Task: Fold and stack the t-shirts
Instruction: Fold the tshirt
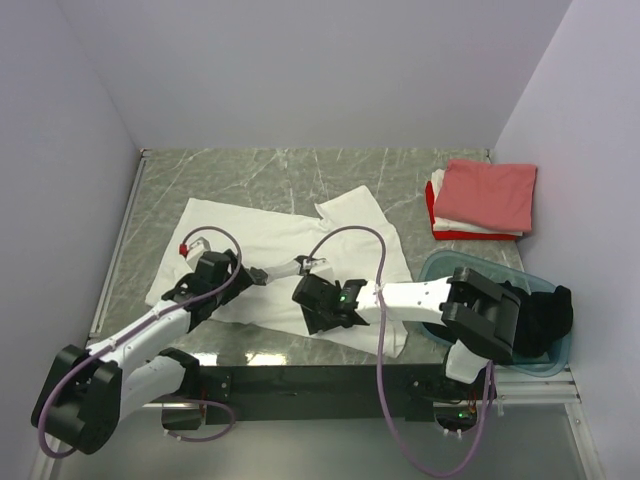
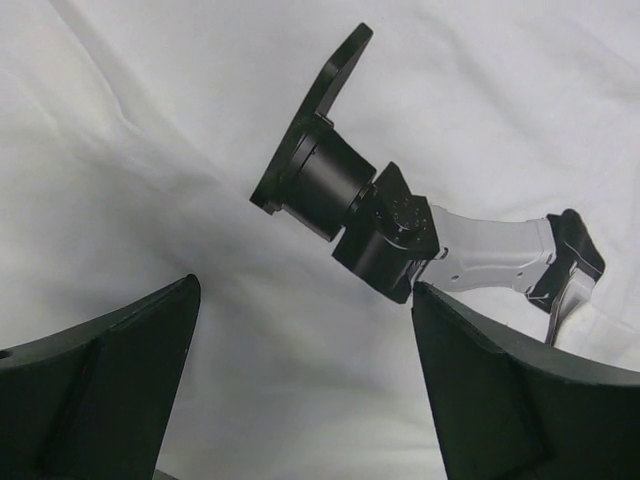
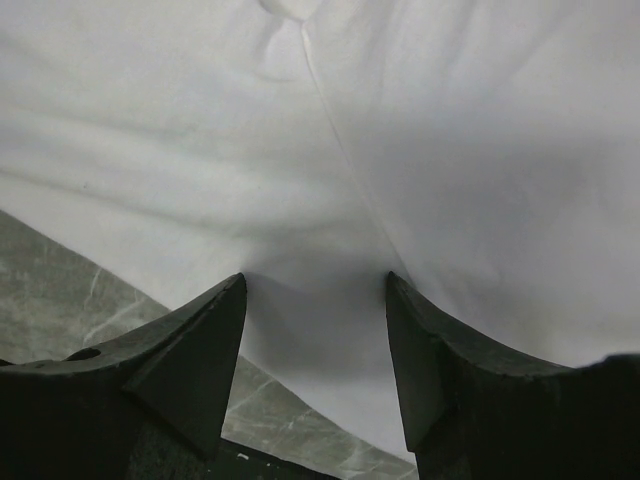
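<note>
**Twin white-and-black arms bolted to one dark rail**

The left arm (image 1: 135, 345) pairs glossy white shells with bulky black joint housings. A thin mauve cable (image 1: 215, 231) loops off its wrist to a small red tip (image 1: 183, 248). The right arm (image 1: 420, 295) is built the same way, with a longer mauve cable (image 1: 383, 262) arching over it and a green light (image 1: 343, 297) glowing on its black wrist block. Both bases sit on a black mounting rail (image 1: 300, 382). The left claw (image 2: 302, 300) and right claw (image 3: 315, 285) have matte black, wedge-shaped fingers that taper to blunt tips.
</note>
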`<state>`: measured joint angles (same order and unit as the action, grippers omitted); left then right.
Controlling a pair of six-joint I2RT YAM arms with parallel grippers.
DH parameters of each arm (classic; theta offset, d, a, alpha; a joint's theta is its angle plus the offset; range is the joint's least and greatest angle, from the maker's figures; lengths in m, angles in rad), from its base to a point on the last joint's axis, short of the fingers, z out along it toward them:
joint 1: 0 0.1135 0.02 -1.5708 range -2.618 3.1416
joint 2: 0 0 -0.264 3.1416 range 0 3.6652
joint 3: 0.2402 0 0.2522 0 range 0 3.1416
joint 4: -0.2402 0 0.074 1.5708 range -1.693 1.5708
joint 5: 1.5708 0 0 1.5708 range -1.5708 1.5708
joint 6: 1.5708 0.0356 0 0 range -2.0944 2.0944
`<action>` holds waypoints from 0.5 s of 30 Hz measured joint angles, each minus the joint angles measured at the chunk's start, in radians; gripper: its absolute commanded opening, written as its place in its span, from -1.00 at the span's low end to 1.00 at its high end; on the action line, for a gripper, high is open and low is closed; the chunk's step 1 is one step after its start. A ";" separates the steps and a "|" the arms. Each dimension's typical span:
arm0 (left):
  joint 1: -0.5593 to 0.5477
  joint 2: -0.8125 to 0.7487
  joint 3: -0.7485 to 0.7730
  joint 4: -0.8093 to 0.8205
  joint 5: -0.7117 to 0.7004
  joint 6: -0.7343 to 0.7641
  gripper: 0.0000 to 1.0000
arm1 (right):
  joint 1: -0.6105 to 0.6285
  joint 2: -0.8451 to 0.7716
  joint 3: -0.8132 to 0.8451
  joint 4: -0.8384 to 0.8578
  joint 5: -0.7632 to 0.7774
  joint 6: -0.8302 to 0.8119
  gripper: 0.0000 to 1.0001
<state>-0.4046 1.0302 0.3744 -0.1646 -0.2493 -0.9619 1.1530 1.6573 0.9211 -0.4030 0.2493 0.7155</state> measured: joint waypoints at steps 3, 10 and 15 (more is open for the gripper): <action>-0.001 -0.035 -0.015 -0.016 0.000 -0.013 0.89 | 0.022 -0.012 -0.013 0.000 0.000 0.010 0.31; -0.003 -0.109 -0.025 -0.105 -0.011 -0.031 0.91 | 0.043 -0.033 -0.030 -0.005 -0.008 0.032 0.32; -0.003 -0.079 0.084 -0.212 -0.047 -0.014 0.94 | 0.046 -0.036 -0.007 -0.073 -0.016 0.031 0.38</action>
<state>-0.4072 0.9512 0.4583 -0.3771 -0.2962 -0.9756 1.1988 1.6215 0.9142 -0.4759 0.2333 0.7460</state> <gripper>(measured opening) 0.964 0.676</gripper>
